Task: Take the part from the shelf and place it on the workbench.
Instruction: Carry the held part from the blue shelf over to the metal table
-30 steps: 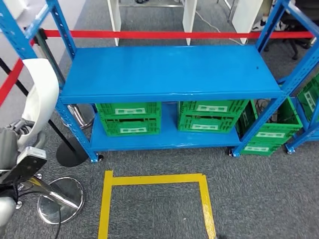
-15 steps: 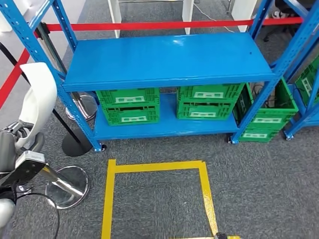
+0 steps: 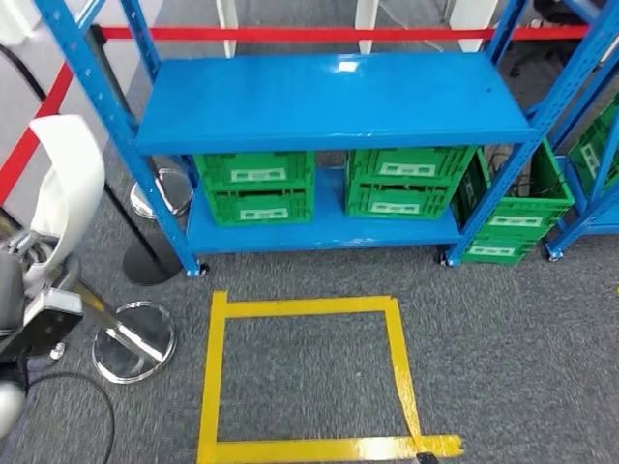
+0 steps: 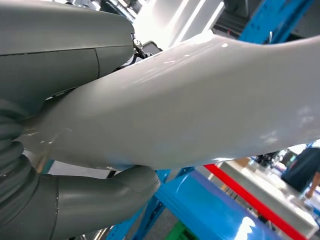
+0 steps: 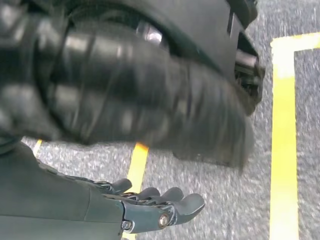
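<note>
White glossy curved shell part [image 3: 70, 184], smooth moulded plastic by the look of it, is sitting in the robot's left hand [image 4: 45, 200] off to the left of the blue metal shelf rack [image 3: 332, 101], just outside its front-left post. From the head view it's arching up like a hood, wide rounded end on top. In the left wrist view the same part [image 4: 196, 100] is stretching across as one long shiny pale surface, catching reflections of the ceiling lights.

The left hand is clamping the part: the thick grey thumb [image 4: 124, 182] is pressing up against its underside and the grey ribbed cover is lying along the other side. Can't really tell how the other fingers on that hand are lying.

The right hand [image 5: 151, 212] is hanging down over the grey carpet, beside the yellow floor tape [image 5: 283, 135], well below the rack. Its fingers [image 5: 181, 205] are lying nearly straight and close together, holding nothing.

Under the rack's top board, green plastic crates [image 3: 255, 188] are sitting stacked on the lower board.
</note>
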`<move>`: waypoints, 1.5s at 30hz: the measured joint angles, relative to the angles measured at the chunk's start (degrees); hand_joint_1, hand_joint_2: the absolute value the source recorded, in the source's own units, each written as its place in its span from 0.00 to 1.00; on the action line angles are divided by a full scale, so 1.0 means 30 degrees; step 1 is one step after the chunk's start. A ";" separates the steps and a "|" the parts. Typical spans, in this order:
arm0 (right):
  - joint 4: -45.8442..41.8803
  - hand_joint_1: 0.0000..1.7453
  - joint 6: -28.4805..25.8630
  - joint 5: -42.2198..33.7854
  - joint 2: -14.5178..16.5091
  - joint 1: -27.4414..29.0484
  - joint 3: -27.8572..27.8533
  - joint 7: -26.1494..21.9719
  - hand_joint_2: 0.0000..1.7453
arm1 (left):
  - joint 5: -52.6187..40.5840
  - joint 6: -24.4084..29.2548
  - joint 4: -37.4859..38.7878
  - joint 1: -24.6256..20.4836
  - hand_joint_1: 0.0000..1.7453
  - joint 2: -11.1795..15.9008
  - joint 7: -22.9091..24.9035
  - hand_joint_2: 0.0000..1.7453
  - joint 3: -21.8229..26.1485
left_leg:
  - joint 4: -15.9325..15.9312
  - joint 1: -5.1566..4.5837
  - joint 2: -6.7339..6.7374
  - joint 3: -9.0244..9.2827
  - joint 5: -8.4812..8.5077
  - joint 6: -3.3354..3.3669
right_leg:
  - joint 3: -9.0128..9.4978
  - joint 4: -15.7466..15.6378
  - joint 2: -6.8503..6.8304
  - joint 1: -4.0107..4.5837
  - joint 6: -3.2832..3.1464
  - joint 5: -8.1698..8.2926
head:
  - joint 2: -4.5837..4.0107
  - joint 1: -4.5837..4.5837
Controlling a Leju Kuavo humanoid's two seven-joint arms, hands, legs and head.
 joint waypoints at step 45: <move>0.0035 0.00 -0.0166 -0.0400 -0.0242 -0.0061 -0.0093 -0.0521 1.00 | 0.1026 0.1261 0.1431 -0.1355 1.00 -0.0579 -0.0554 1.00 -0.1912 | 0.0718 -0.0119 0.0080 -0.2256 0.1510 -0.0630 | 0.3349 -0.1790 0.0075 0.0055 -0.0662 -0.0530 | -0.0002 0.0102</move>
